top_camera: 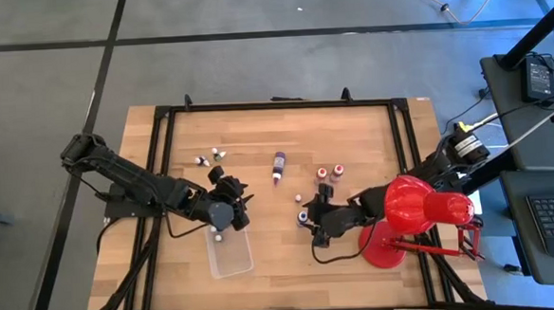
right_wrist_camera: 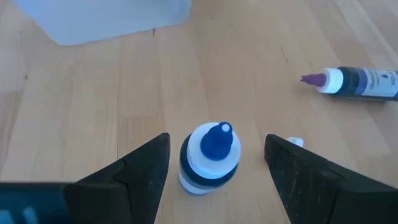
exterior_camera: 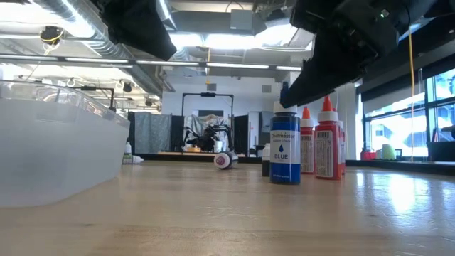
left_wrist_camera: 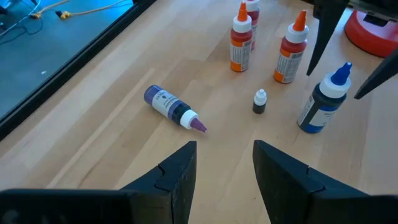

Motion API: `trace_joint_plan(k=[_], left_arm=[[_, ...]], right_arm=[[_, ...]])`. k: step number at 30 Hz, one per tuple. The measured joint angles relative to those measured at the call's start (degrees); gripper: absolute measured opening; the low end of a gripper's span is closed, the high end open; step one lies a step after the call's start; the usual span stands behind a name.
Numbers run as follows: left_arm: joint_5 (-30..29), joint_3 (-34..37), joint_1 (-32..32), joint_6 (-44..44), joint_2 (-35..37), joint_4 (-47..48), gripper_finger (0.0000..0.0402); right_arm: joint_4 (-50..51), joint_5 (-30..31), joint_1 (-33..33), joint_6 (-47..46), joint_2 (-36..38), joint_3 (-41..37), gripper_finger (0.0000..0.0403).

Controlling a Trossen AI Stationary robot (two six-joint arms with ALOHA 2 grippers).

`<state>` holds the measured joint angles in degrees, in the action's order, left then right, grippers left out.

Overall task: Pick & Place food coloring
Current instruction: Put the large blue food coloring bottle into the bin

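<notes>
Food coloring bottles are scattered over the table (top_camera: 351,123), and I'm lined up on the blue bottle (right_wrist_camera: 209,157) right now. It stands upright near the middle, just at 9 o'clock of the red lamp (top_camera: 408,210). My right gripper (right_wrist_camera: 214,163) hangs over it with its fingers spread wide, one each side of the cap, nothing touching yet as far as I can tell. So I'd call this the approach part of a pick.

Next move, I reckon: drop straight down until the fingers sit around the body below the white collar, then close gently. It's a small round bottle, so an off-center squeeze could tip it or pop it out sideways.

The left gripper (left_wrist_camera: 224,177) is over the 12 o'clock end of the clear tray (top_camera: 231,252), fingers apart and empty. There's at least one small bottle (top_camera: 218,239) in that tray already.

Still out on the wood: the purple bottle (top_camera: 278,164) lying on its side toward 12 o'clock, two red bottles (top_camera: 329,174) standing at 1 o'clock of the blue one, and a few tiny white-capped ones (top_camera: 209,158) off at 11 o'clock.
</notes>
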<state>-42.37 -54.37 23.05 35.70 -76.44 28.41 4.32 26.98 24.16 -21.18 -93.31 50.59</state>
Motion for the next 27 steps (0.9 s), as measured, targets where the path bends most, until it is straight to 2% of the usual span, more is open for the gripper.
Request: trace_joint_plan(k=[6,10,16,24,27], left_arm=[[0.0,0.0,0.0,-0.02,0.0,0.0,0.0153],[0.0,0.02,0.0,0.0,0.0,0.02,0.0153],[0.0,0.02,0.0,-0.04,0.02,0.04,0.0153],[0.0,0.02,0.0,-0.04,0.0,0.04,0.0153],[0.0,0.02,0.0,-0.43,0.0,0.04,0.0153]], right_arm=[[0.28,0.0,0.0,-1.13,-0.25,-0.02,0.0231],[0.49,-0.17,-0.2,-1.06,-0.25,-0.02,0.0184],[0.56,-4.71,-1.69,-0.93,-0.18,-0.02,0.0115],[0.37,-2.26,-2.03,0.31,-0.24,-0.05,0.012],[-3.14,-1.29,-2.05,1.64,-0.27,-0.13,0.0123]])
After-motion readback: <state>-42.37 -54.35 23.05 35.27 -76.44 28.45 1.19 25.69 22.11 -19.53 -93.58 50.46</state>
